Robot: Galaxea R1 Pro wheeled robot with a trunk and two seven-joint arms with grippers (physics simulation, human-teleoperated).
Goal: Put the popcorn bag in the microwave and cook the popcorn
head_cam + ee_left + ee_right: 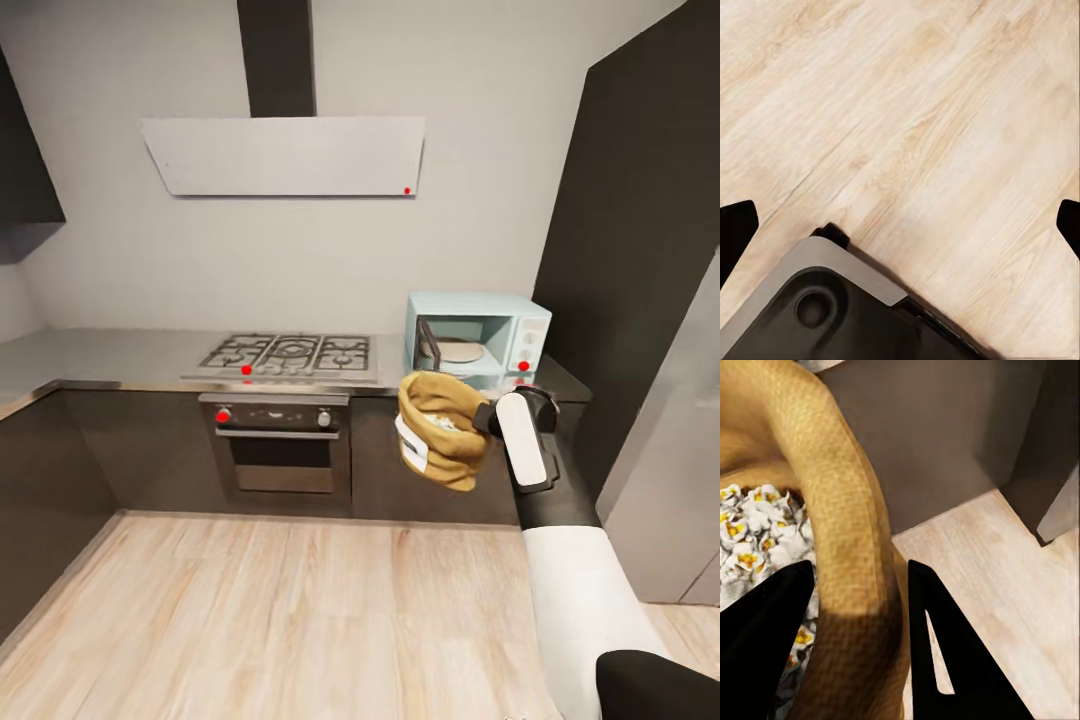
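Note:
My right gripper [486, 418] is shut on the rolled rim of the tan popcorn bag [438, 430], holding it in the air in front of the countertop's [110, 356] edge. The bag hangs just below and in front of the mint-blue microwave [478, 334]. Its door stands open, so the round plate inside shows. In the right wrist view the black fingers [945, 645] pinch the bag's wall [832, 487], one inside and one outside. White popcorn [754, 532] with yellow centres fills the bag. My left gripper [900, 225] is open over the wood floor.
A gas hob [289, 355] sits in the countertop left of the microwave, with a black oven [279, 443] under it and a white hood [285, 155] above. Dark tall cabinets [650, 230] and a steel fridge [672, 490] stand at the right. My own base [817, 311] shows below the left gripper.

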